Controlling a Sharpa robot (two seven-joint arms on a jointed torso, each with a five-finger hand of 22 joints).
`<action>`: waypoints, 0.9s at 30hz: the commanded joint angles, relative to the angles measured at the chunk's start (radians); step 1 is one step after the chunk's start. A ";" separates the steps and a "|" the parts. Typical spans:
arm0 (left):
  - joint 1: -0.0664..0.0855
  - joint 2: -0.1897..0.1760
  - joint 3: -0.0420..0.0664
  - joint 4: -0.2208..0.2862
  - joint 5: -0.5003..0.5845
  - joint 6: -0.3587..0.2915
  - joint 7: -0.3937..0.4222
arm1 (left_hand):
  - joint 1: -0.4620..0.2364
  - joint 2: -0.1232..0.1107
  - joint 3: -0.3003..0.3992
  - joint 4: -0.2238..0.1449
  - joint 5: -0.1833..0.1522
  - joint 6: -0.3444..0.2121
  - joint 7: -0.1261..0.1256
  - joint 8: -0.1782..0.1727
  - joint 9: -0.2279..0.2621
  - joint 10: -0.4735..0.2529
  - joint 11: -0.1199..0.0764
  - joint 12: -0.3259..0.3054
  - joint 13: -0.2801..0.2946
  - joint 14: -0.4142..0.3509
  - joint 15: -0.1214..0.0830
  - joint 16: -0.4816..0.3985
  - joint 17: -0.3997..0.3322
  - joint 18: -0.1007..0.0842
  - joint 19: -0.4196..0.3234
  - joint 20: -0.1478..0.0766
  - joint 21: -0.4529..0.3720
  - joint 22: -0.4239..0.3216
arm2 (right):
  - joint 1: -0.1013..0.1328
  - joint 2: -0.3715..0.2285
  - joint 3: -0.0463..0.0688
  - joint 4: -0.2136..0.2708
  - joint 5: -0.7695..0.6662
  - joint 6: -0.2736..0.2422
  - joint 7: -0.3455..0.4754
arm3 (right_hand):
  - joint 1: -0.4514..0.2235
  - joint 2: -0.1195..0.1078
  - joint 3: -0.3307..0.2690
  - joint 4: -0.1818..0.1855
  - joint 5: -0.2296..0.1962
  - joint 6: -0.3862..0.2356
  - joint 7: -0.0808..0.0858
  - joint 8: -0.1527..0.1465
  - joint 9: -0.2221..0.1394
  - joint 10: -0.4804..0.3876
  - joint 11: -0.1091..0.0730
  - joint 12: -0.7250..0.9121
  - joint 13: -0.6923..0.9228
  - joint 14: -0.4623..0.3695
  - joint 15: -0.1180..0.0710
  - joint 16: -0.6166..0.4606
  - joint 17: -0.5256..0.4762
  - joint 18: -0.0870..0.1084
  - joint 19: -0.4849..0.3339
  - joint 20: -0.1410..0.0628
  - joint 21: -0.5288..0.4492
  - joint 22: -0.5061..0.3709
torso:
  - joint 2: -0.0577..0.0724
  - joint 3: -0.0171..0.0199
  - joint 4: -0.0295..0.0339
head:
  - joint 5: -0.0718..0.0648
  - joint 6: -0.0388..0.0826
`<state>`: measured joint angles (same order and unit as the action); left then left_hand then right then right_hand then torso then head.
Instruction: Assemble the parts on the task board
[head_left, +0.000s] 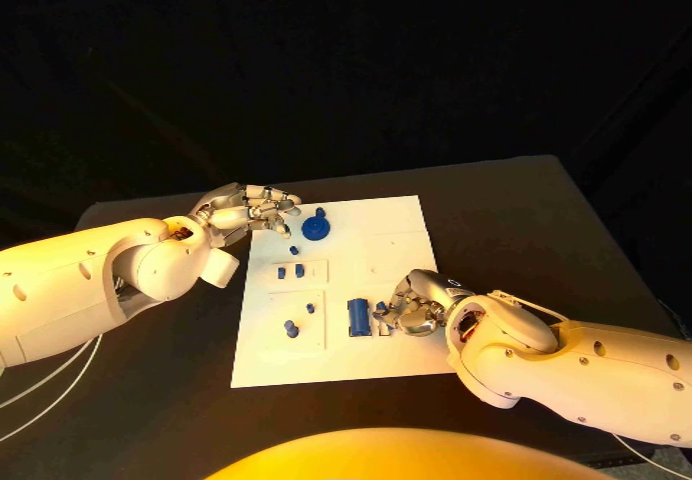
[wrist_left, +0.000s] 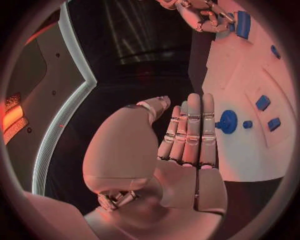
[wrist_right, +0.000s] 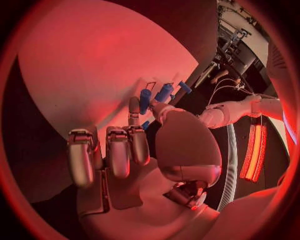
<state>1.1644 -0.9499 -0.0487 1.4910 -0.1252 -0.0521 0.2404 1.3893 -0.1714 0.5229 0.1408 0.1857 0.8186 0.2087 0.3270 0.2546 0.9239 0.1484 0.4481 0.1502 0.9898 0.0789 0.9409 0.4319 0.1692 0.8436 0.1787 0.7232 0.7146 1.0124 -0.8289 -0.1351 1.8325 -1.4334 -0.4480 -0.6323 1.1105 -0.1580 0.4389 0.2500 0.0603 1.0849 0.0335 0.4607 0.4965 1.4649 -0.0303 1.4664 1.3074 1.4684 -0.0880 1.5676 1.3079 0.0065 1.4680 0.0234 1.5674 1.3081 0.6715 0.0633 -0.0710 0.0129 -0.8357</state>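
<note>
The left robot hand (head_left: 248, 212) hovers at the board's (head_left: 397, 355) far-left corner, fingers straight, together and empty, beside a blue gear (head_left: 316, 227), while the right robot hand (head_left: 414, 305) pinches a small blue part (head_left: 384, 310) beside a blue block (head_left: 358, 316) mid-board.

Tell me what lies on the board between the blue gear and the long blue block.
In the head view, between the blue gear and the long blue block lie two small blue pieces side by side on the task board.

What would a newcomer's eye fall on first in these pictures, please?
Probably the white task board mid-table, dotted with small blue parts, a blue gear near its far left corner. The left hand hovers beside that corner, holding nothing; the right hand is down at a blue block.
</note>
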 joint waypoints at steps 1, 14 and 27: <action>0.000 0.000 0.001 0.003 -0.003 0.018 0.002 | 0.008 0.002 0.006 0.000 0.003 -0.007 0.006 0.005 0.001 -0.009 -0.001 0.004 0.000 -0.005 -0.001 0.001 0.001 0.012 0.005 -0.001 0.000 0.002 | -0.003 0.001 -0.002 0.003 0.007 0.080 -0.005 | -0.009 0.000 0.000 0.007 -0.002 0.008 0.000 0.006 0.001 0.073 -0.006 0.002 0.212 0.102 -0.006 0.003 0.263 -0.006 0.103 -0.008 0.003 0.263 | -0.001 -0.0002 -0.0008 | 0.001 -0.001; 0.000 -0.001 0.001 0.002 -0.003 0.019 0.000 | 0.009 0.001 0.007 -0.001 0.003 -0.007 0.006 0.005 0.001 -0.010 -0.001 0.004 0.000 -0.006 -0.001 0.001 0.001 0.012 0.005 -0.001 0.000 0.002 | -0.003 -0.001 -0.002 0.014 0.002 0.077 -0.002 | 0.003 0.003 0.004 -0.004 -0.001 0.005 -0.002 0.008 0.002 0.073 -0.008 0.001 0.212 0.102 -0.008 0.003 0.263 -0.006 0.103 -0.010 0.003 0.263 | 0.000 0.0008 -0.0001 | 0.004 -0.003; 0.000 0.001 0.000 -0.005 -0.005 0.028 -0.010 | 0.009 0.002 0.008 -0.001 0.003 -0.007 0.006 0.005 0.001 -0.010 -0.001 0.004 0.000 -0.006 -0.001 0.000 0.001 0.012 0.004 -0.001 0.001 0.003 | -0.003 -0.005 -0.002 0.026 0.005 0.042 0.004 | -0.032 0.008 -0.009 0.019 -0.002 0.003 0.001 0.014 0.004 0.073 -0.006 0.000 0.212 0.102 -0.007 0.003 0.263 -0.006 0.103 -0.010 0.003 0.263 | 0.000 0.0006 -0.0009 | 0.006 -0.004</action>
<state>1.1644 -0.9508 -0.0490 1.4849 -0.1270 -0.0463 0.2301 1.3893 -0.1714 0.5258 0.1379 0.1856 0.8186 0.2087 0.3270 0.2544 0.9202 0.1448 0.4481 0.1502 0.9898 0.0788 0.9409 0.4318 0.1693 0.8436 0.1787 0.7232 0.7164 1.0110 -0.8344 -0.1361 1.8533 -1.4293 -0.4076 -0.6369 1.0850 -0.1520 0.4302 0.2639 0.0602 1.0847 0.0336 0.4685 0.4995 1.4649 -0.0302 1.4663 1.3074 1.4647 -0.0915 1.5676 1.3075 0.0065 1.4644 0.0199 1.5672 1.3078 0.6710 0.0643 -0.0714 0.0179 -0.8393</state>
